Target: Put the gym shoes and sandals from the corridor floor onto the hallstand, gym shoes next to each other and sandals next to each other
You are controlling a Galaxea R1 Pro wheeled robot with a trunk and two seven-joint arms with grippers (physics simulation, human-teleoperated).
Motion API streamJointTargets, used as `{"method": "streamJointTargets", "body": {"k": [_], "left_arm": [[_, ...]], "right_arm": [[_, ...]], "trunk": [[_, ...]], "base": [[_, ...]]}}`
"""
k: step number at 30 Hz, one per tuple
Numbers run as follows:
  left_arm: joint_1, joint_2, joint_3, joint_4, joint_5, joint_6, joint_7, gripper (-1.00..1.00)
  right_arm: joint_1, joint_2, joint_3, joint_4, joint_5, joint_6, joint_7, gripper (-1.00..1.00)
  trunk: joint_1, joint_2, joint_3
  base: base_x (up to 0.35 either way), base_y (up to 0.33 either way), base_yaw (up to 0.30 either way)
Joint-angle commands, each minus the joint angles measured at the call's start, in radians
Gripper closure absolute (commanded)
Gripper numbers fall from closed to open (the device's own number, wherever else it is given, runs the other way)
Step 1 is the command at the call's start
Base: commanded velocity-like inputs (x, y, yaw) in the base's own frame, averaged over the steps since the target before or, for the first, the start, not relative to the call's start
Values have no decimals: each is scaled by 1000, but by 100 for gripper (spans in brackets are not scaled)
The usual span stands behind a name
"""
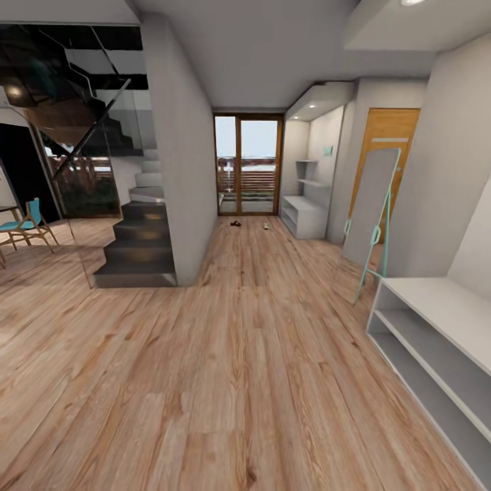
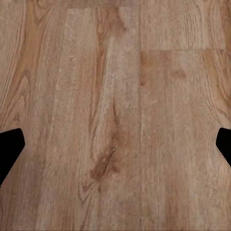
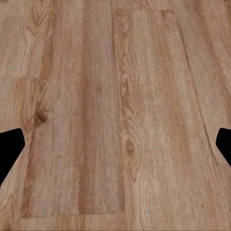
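The head view looked down a long corridor of light brown wood-plank floor (image 1: 225, 354) with strong grain and knots. Far off, just before the glass door (image 1: 248, 164), lay small shapes on the planks: a dark one, the sandals (image 1: 235, 223), and beside it a pale greenish one, a gym shoe (image 1: 266, 226), both too small to make out in detail. At the near right stood the hallstand (image 1: 436, 341), a low pale grey unit with two open shelf tiers. A second grey rack (image 1: 305, 215) stood by the far right wall, near a leaning mirror (image 1: 369, 218) on a teal frame. Dark stairs (image 1: 140, 239) rose at the left.

In the wrist views, the left claw (image 2: 115, 151) and the right claw (image 3: 115, 151) each hung over bare planks, dark fingertips (image 2: 9, 149) (image 3: 9, 149) spread wide apart, gripping nothing.
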Motion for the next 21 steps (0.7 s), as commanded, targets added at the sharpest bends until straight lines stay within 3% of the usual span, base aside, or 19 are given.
{"method": "streamJointTargets", "body": {"k": [1, 21], "left_arm": [[-1, 0, 3, 1, 1, -3, 0, -100], [-2, 1, 3, 1, 1, -3, 0, -100]], "right_arm": [[-1, 0, -1, 0, 0, -3, -1, -100], [-1, -13, -1, -7, -2, -1, 1, -100]], "trunk": [[1, 0, -1], [1, 0, -2]], "base": [[336, 0, 0], [337, 0, 0]]}}
